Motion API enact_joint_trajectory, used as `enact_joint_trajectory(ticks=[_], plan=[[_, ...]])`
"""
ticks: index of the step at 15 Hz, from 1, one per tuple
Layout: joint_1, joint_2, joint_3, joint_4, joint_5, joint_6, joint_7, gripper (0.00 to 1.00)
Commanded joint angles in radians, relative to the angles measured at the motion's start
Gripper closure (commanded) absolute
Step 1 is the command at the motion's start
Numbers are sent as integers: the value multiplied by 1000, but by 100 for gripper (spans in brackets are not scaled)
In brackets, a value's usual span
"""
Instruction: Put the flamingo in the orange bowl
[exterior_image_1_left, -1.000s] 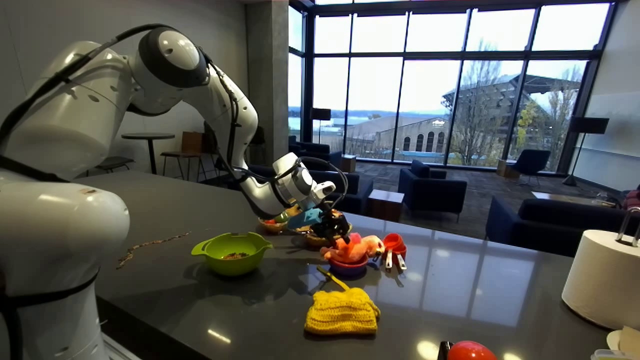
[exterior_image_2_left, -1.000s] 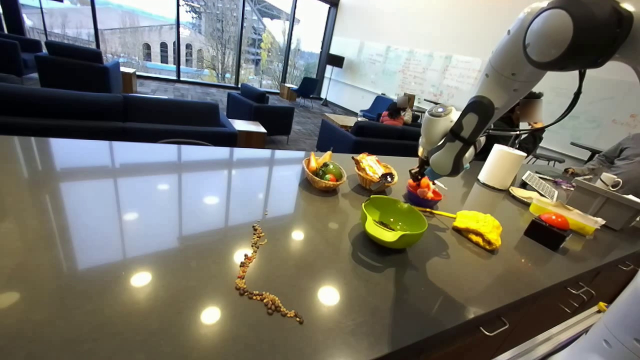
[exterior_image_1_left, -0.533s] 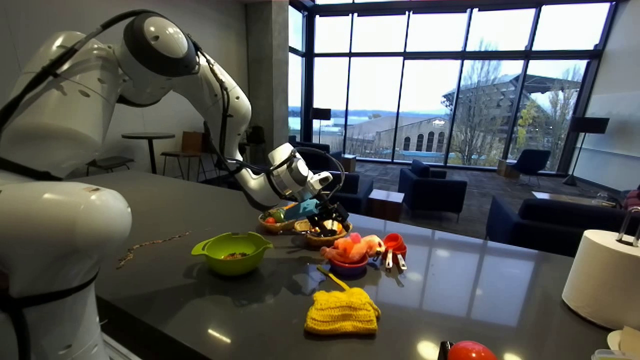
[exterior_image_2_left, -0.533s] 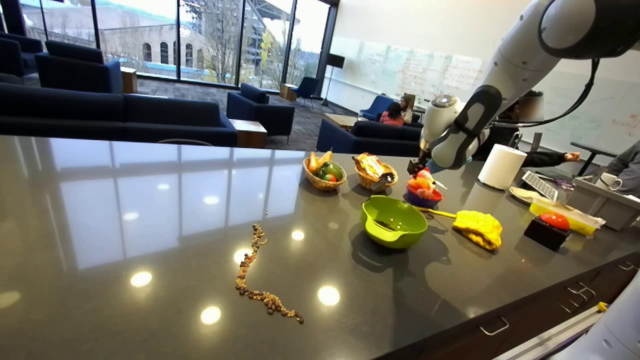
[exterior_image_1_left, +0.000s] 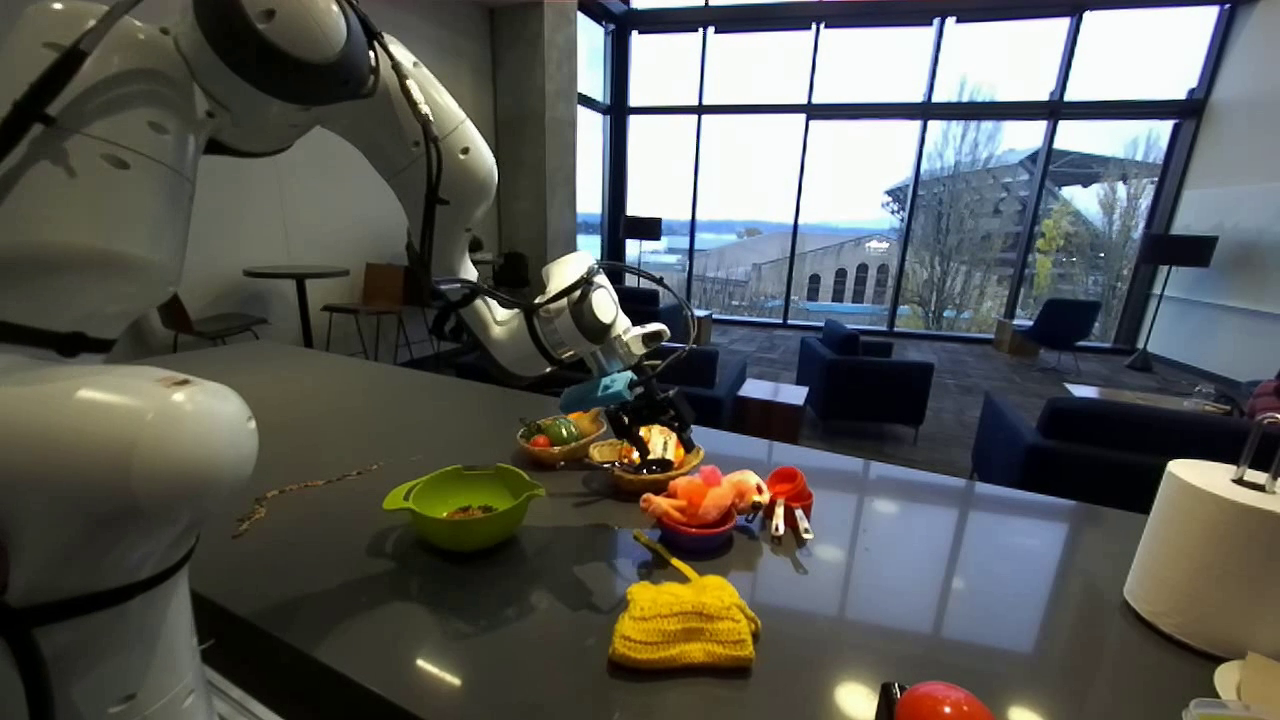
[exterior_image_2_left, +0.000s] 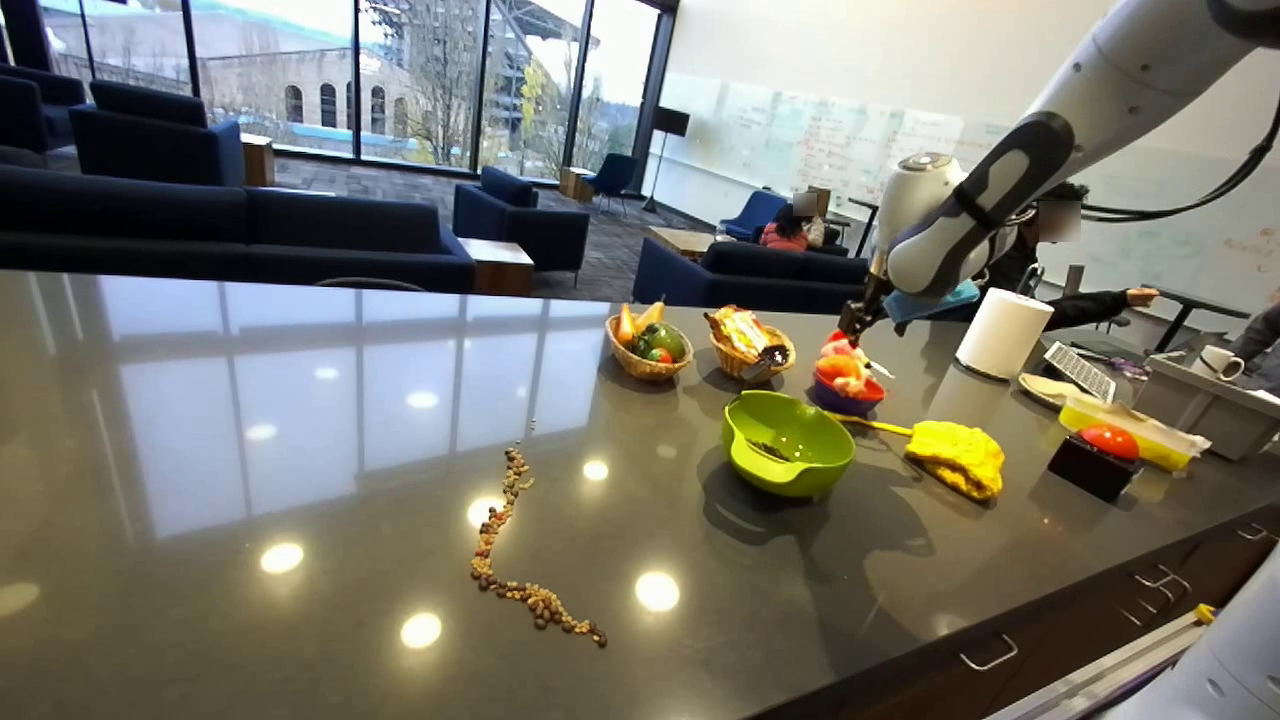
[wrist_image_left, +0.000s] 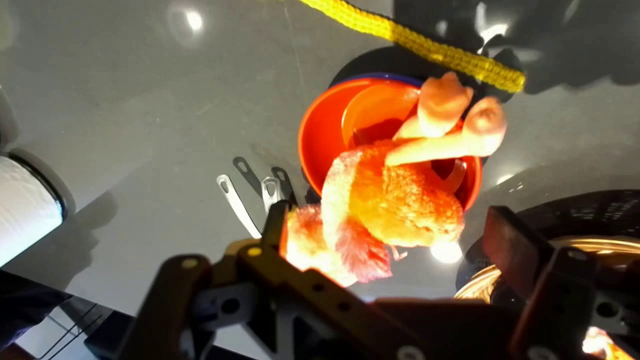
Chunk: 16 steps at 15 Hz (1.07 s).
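The pink-orange flamingo (wrist_image_left: 410, 200) lies across the small orange bowl (wrist_image_left: 320, 130). Its body rests over the opening, its legs reach past the rim on one side and its head end overhangs the other. Both exterior views show the flamingo (exterior_image_1_left: 705, 495) (exterior_image_2_left: 845, 372) on top of the bowl, whose outside is purple (exterior_image_1_left: 697, 540). My gripper (wrist_image_left: 392, 230) is open, its fingers wide apart and holding nothing. In an exterior view the gripper (exterior_image_1_left: 662, 448) hangs above and behind the flamingo, apart from it.
A lime-green bowl (exterior_image_1_left: 465, 510) and a yellow knitted piece (exterior_image_1_left: 685, 625) stand near. Beside the flamingo are red measuring cups (exterior_image_1_left: 788, 488). Behind are a food basket (exterior_image_1_left: 625, 478) and a fruit basket (exterior_image_2_left: 645, 368). A paper towel roll (exterior_image_2_left: 1003, 335) stands farther off.
A second ago my gripper was down at the flamingo. It has opened and moved up and away, while the flamingo has stayed on the bowl.
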Motion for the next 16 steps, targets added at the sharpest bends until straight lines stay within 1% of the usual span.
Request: enact_joint_trajectory(ticks=[1, 4, 6, 8, 11, 16], plan=[[-146, -182, 164, -61, 39, -154, -109, 0], [-273, -244, 319, -62, 105, -270, -173, 0], [-332, -266, 403, -60, 182, -339, -238, 0], [-372, -278, 466, -51, 262, -413, -302, 0], [-403, -281, 520, -34, 312, -511, -337, 0], [-428, -280, 560, -14, 317, -629, -363, 0]])
